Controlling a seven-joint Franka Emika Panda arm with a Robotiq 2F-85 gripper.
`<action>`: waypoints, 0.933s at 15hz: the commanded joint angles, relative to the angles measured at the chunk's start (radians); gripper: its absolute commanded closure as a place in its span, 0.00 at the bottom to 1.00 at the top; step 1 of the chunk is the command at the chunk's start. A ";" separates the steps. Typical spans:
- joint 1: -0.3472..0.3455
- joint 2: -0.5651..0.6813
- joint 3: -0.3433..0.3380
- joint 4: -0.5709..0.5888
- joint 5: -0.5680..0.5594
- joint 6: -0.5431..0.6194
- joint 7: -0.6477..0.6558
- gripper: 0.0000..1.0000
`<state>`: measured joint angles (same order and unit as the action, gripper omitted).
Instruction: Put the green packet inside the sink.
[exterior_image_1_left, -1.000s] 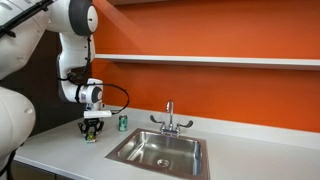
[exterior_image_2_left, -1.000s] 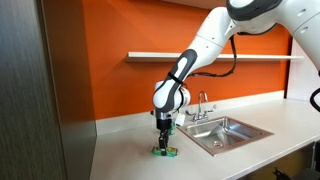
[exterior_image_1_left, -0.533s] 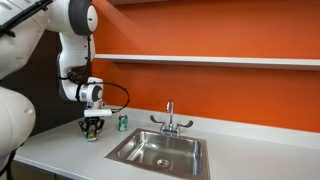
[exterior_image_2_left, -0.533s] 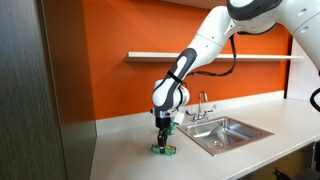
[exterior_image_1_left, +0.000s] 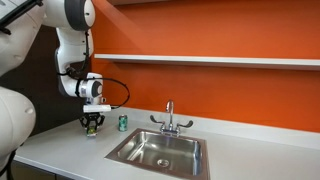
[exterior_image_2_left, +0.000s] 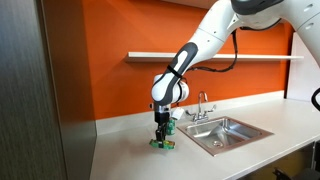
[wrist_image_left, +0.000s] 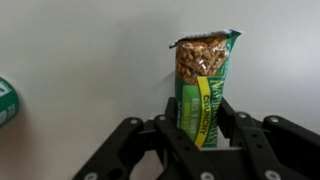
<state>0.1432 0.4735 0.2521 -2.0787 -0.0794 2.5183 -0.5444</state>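
Claw (wrist_image_left: 198, 118) | clamped on green packet (wrist_image_left: 205, 70) | over counter (exterior_image_1_left: 60, 152), apart from sink (exterior_image_1_left: 140, 152)

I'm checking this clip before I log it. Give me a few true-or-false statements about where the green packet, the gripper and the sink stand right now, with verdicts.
1. The green packet sits between the fingers of the gripper. True.
2. The green packet already lies inside the sink. False: the gripper holds it over the counter, beside the sink.
3. A green can stands upright on the counter, to one side of the faucet. True.
4. The gripper hangs directly above the sink's drain. False: in both exterior views it is off to the side of the basin, over the counter.
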 joint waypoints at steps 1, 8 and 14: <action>-0.005 -0.058 0.009 -0.023 0.000 -0.040 0.050 0.84; -0.027 -0.103 0.008 -0.068 0.039 -0.019 0.079 0.84; -0.083 -0.207 -0.012 -0.192 0.121 0.033 0.097 0.84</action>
<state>0.0949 0.3587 0.2425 -2.1759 0.0011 2.5174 -0.4706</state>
